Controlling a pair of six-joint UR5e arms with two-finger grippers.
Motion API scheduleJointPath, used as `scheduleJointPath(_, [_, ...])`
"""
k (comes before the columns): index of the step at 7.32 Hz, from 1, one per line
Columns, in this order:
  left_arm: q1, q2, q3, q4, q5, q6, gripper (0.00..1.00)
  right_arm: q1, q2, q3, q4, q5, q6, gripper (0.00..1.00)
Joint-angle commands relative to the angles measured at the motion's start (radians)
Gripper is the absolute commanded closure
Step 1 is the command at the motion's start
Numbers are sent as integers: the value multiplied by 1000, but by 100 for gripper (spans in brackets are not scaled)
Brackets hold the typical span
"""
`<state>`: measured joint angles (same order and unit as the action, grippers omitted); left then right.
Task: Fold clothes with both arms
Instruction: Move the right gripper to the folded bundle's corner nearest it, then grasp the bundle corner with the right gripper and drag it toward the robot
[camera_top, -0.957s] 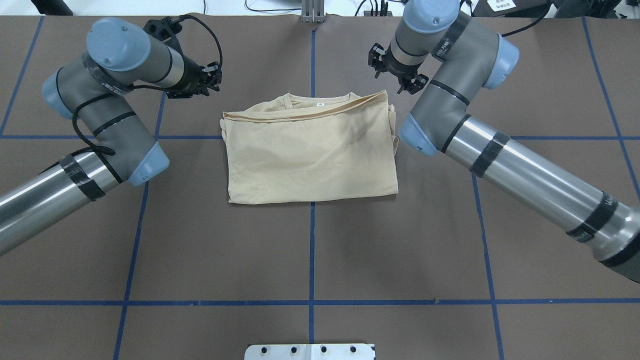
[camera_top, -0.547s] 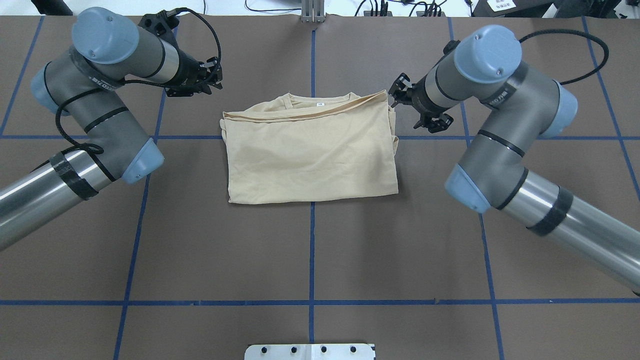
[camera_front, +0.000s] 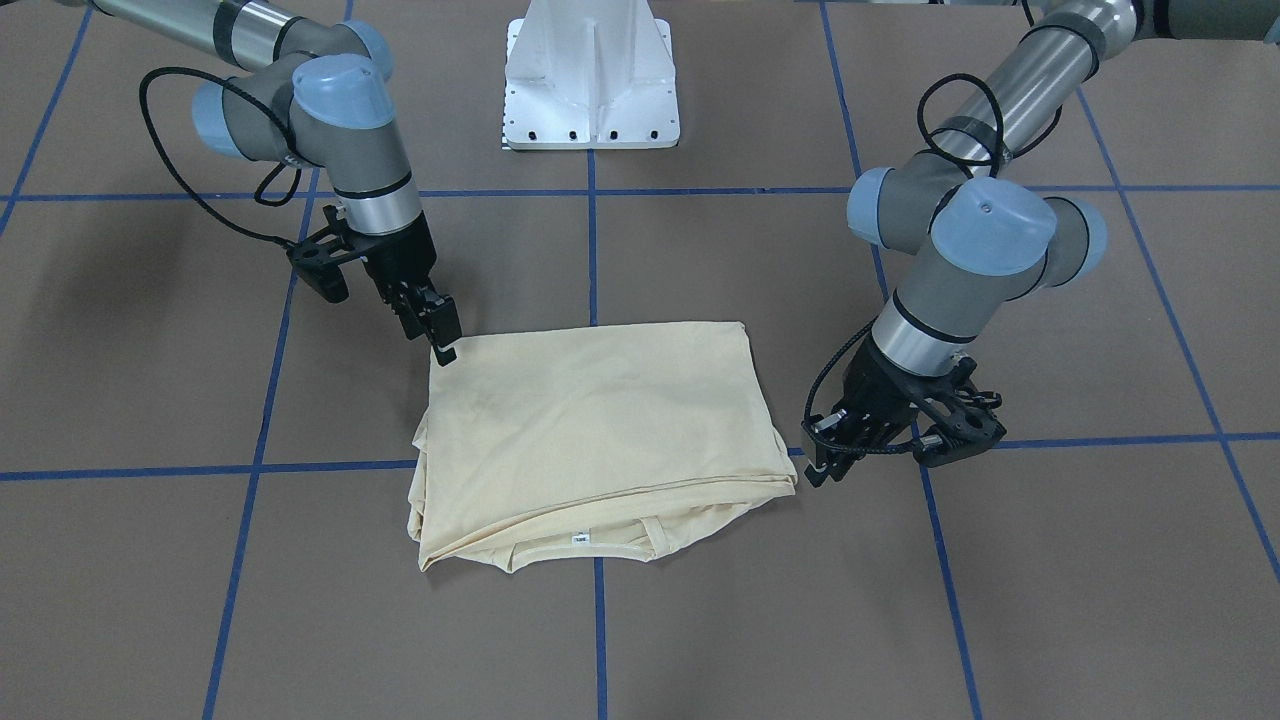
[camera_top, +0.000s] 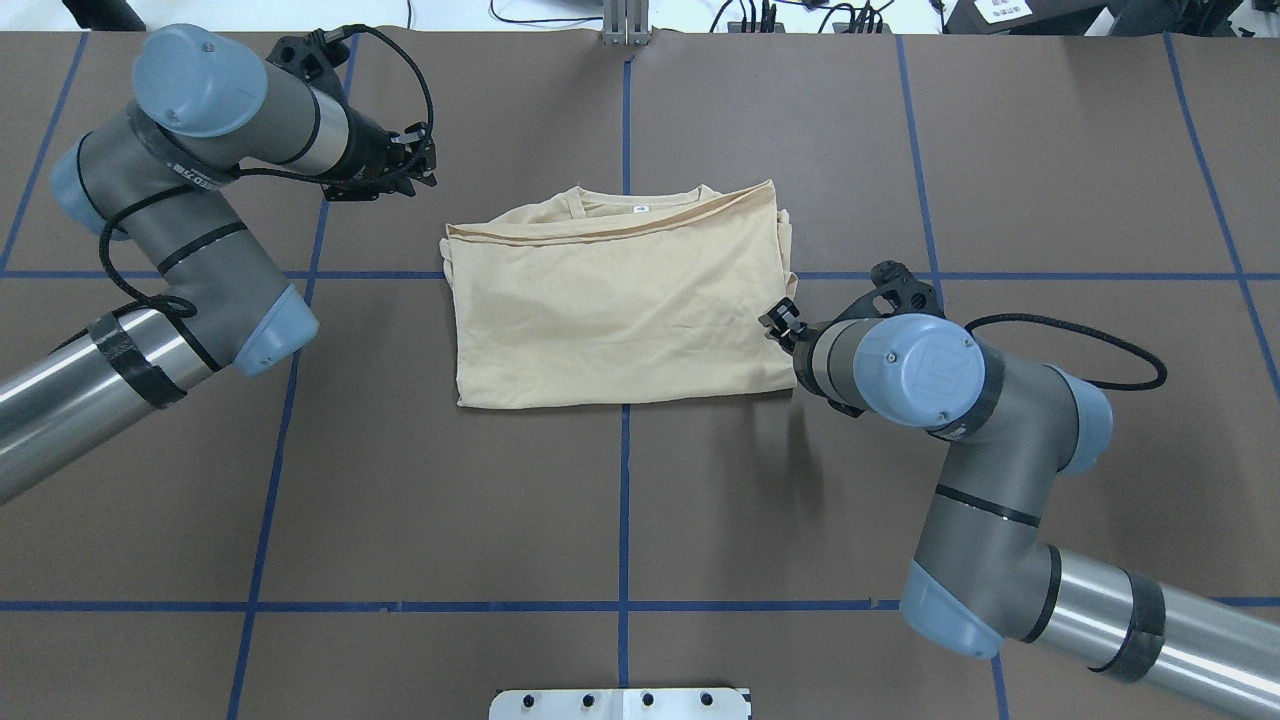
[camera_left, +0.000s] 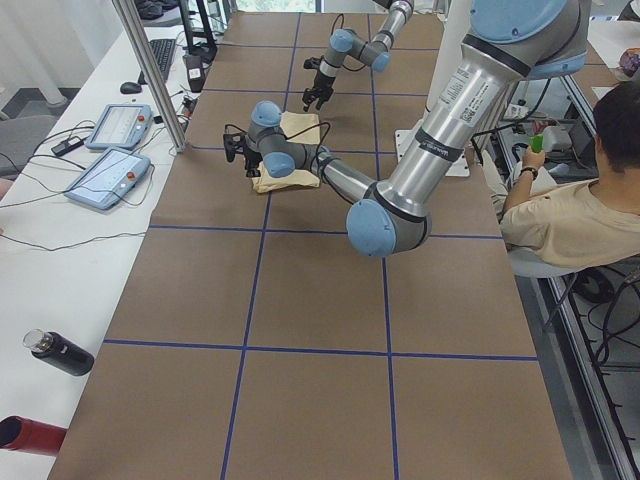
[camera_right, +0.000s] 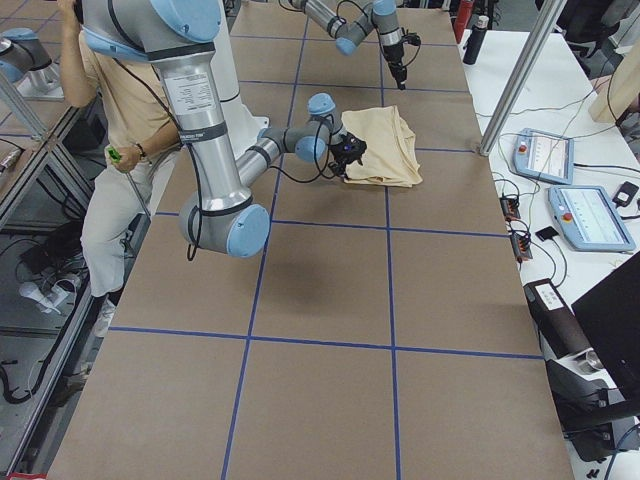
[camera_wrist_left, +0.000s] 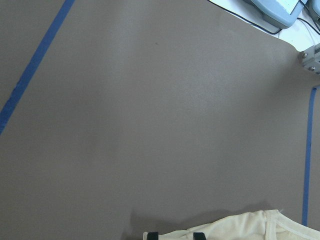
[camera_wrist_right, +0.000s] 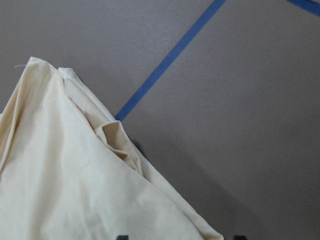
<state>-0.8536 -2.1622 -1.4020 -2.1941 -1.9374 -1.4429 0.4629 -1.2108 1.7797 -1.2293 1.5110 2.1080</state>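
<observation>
Front view, shirt: the cream shirt (camera_front: 590, 430) lies folded into a rough rectangle at the middle of the brown table (camera_front: 1000, 600), with its neckline toward the lower edge of the frame
Front view, right gripper: the right gripper (camera_front: 440, 340), left of centre, points down with its tips at the shirt's upper left corner
Front view, left gripper: the left gripper (camera_front: 818, 468), right of centre, sits just beside the shirt's lower right corner
Front view, base: a white base (camera_front: 592, 80) stands at top centre
Overhead view, shirt: centre of the frame (camera_top: 620, 310), over a crossing of the blue tape lines (camera_top: 622, 500), neckline at its upper edge
Overhead view, left gripper: upper left (camera_top: 420, 165), apart from the shirt's upper left corner
Overhead view, right gripper: right of centre (camera_top: 778, 322), at the shirt's right edge, largely hidden behind its own wrist
Left side view: the shirt (camera_left: 300, 125) is small in the upper middle, and a seated person (camera_left: 570, 220) is at the right edge
Right side view: the shirt (camera_right: 390, 145) is in the upper middle, with the near arm's gripper at its left edge
Left wrist view, fingertips: two dark fingertips (camera_wrist_left: 151, 235) at the bottom edge stand a narrow gap apart, with the shirt's edge (camera_wrist_left: 250, 227) at the lower right and the table filling the rest
Right wrist view, fingertips: two fingertips (camera_wrist_right: 122, 237) at the bottom edge are spread wide, and the shirt's layered corner (camera_wrist_right: 75, 175) fills the lower left and reaches between them
</observation>
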Motion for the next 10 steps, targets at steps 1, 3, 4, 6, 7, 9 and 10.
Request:
scheduleJointPath(1, [1, -1, -6, 2, 2, -5, 65, -49, -7, -3, -1, -52, 30, 25])
scheduleJointPath(3, [1, 1, -8, 2, 5, -7, 65, -49, 3, 3, -12, -52, 29, 29])
scheduleJointPath(4, [1, 1, -8, 4, 6, -7, 65, -49, 7, -2, -12, -73, 30, 29])
scheduleJointPath(6, [1, 4, -11, 4, 8, -7, 65, -50, 7, -12, -13, -115, 30, 29])
scheduleJointPath(7, [1, 4, -11, 5, 9, -7, 65, -49, 4, -13, -13, -115, 30, 29])
scheduleJointPath(9, [1, 7, -14, 5, 11, -7, 65, -50, 7, -17, -12, -115, 29, 29])
scheduleJointPath(10, [2, 5, -14, 5, 11, -7, 65, -50, 2, -17, -13, -115, 26, 29])
